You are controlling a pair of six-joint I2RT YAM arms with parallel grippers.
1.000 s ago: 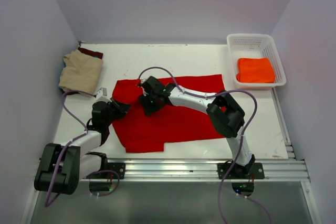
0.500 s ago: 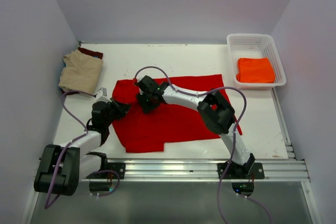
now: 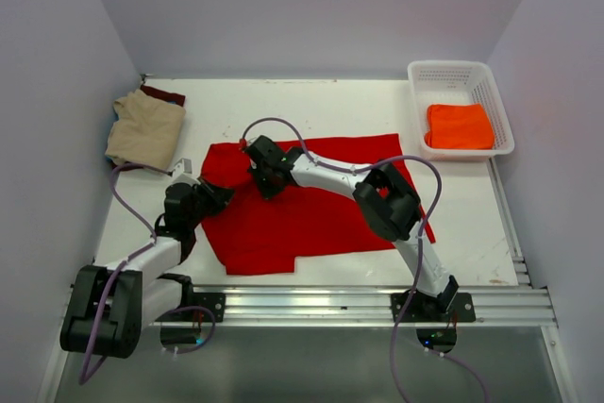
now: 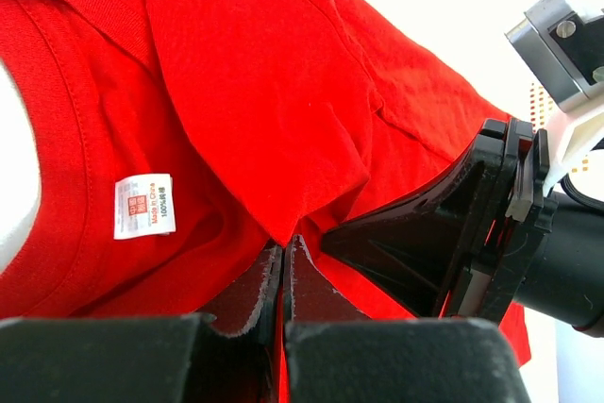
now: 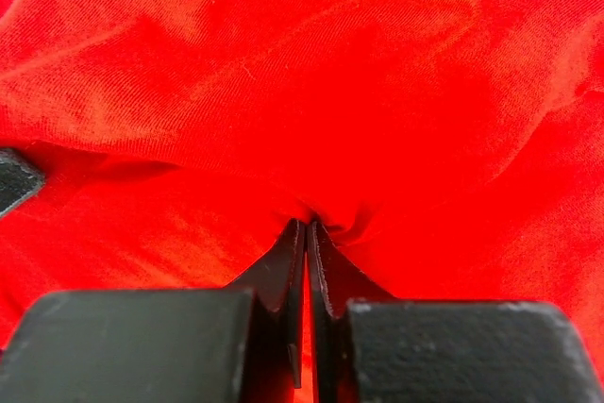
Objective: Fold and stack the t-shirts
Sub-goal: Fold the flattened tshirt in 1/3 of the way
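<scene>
A bright red t-shirt (image 3: 311,209) lies spread across the middle of the table, its white neck label (image 4: 144,205) facing the left wrist camera. My left gripper (image 3: 219,197) sits at the shirt's left edge, shut on a pinch of red cloth (image 4: 284,244). My right gripper (image 3: 264,176) reaches across to the shirt's upper left part and is shut on a bunched fold of the same cloth (image 5: 307,226). A tan t-shirt (image 3: 146,129) rests folded at the far left on a dark maroon one (image 3: 166,95). An orange t-shirt (image 3: 459,125) lies folded in the basket.
A white plastic basket (image 3: 460,68) stands at the back right corner. Side walls close in the table left and right. A metal rail (image 3: 311,304) runs along the near edge by the arm bases. The right gripper's black body (image 4: 491,224) sits close beside my left fingers.
The right gripper shifted slightly left and its jaws closed from half open onto the red cloth. The left gripper stayed put, still shut.
</scene>
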